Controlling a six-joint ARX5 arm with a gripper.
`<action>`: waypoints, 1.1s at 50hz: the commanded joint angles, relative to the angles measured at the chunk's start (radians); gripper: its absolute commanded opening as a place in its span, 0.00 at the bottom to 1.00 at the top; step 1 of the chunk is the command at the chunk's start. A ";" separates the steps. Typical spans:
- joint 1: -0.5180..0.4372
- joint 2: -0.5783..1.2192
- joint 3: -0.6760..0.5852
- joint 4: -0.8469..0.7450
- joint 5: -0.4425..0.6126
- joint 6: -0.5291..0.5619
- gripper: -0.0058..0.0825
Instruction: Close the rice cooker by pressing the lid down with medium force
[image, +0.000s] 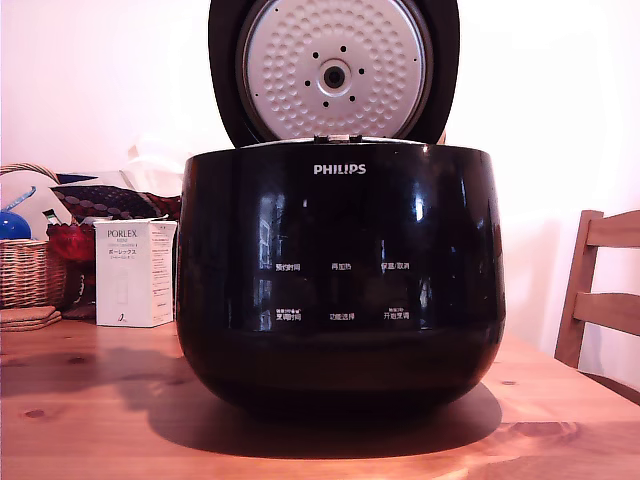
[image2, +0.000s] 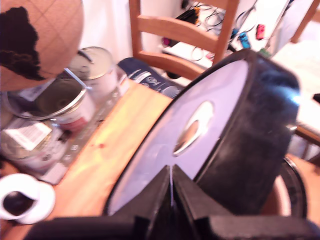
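From the exterior view we see the rice cooker (image: 340, 280) centred on the wooden tabletop (image: 90, 400), its lid (image: 335, 70) standing open and showing its dimpled silver inner face. A white box (image: 135, 272) and a wicker basket (image: 30, 270) sit toward that view's left. Only the wrist view shows our pincer (image2: 171, 192), clenched with its jaws together, just beside the lid's pale outer top.

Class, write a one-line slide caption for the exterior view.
Black rice cooker on a wooden table, its lid standing open.
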 joint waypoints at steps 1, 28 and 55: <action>-0.016 0.016 -0.010 -0.005 0.018 -0.023 0.04; -0.032 0.031 -0.028 -0.010 0.015 -0.050 0.04; -0.032 0.104 -0.045 -0.011 0.012 -0.053 0.04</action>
